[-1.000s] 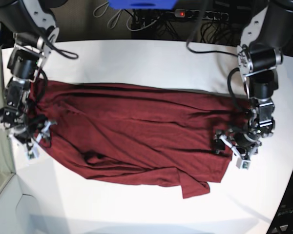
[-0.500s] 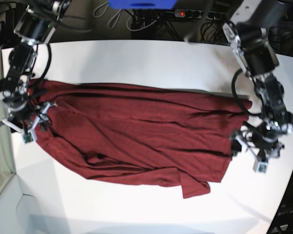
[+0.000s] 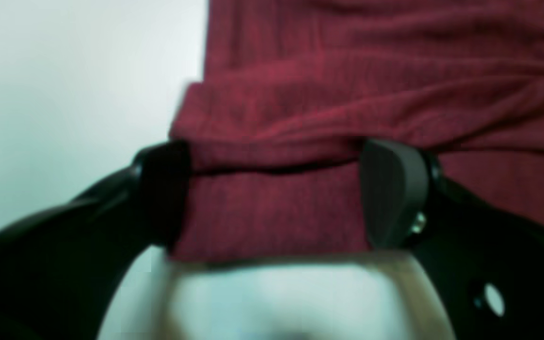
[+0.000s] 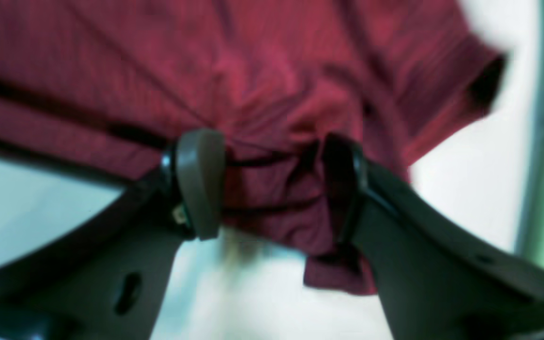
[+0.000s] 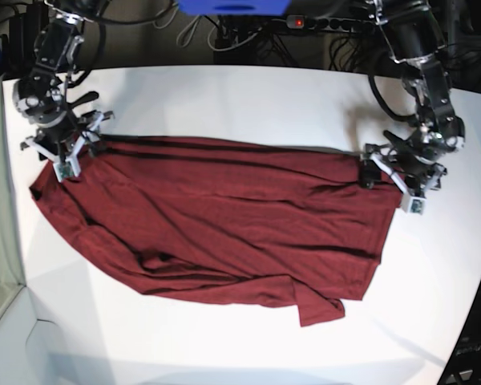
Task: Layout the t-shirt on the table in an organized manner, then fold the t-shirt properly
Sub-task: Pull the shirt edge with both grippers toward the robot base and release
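two grippers: both standing wide, fabric lying between the jaws, nothing pinched
left gripper (image 5: 390, 180): hovering at the t-shirt (image 5: 224, 220) edge, right of frame
right gripper (image 5: 70, 151): hovering at upper left
table (image 5: 240, 100): lying white beneath

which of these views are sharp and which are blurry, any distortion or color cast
Base view: sharpest, wide-angle bend at the table edges, t-shirt evenly lit. Left wrist view: soft throughout, left gripper fingers and cloth fuzzy, table bluish. Right wrist view: also soft, sleeve edge smeared, green cast at the right.
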### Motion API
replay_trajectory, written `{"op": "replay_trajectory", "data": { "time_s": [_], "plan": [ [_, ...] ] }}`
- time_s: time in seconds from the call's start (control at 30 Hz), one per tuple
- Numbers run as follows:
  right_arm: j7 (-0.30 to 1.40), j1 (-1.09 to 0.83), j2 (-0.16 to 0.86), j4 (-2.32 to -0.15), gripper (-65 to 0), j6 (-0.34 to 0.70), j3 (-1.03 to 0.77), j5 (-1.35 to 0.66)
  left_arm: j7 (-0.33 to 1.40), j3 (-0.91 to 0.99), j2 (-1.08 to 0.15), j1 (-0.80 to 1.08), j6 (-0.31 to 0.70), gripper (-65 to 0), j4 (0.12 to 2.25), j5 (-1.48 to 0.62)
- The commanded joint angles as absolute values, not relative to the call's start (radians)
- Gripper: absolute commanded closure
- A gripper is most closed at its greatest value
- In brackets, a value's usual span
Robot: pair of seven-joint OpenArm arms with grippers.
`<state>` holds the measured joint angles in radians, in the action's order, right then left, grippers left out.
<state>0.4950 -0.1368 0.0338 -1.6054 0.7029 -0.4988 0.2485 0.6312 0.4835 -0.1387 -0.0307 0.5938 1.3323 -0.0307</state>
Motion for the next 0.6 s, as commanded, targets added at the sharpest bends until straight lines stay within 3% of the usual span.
{"op": "replay_trajectory", "data": {
  "time_s": [0.0,0.3,0.57],
  "plan": [
    [0.469,-0.13,0.051,-1.616,-34.0,0.698,-0.515,0.231,0.588,0.46,-0.153,-0.05,0.596,-53.7,1.331,-0.047],
    [0.466,-0.173,0.082,-1.535,-34.0,0.698,-0.519,0.226,0.567,0.426,-0.191,-0.001,0.595,-53.7,1.247,-0.051],
    [0.464,-0.24,0.085,-1.543,-34.0,0.698,-0.518,0.229,0.576,0.473,-0.229,0.145,0.595,-53.7,1.399,-0.048]
  ]
}}
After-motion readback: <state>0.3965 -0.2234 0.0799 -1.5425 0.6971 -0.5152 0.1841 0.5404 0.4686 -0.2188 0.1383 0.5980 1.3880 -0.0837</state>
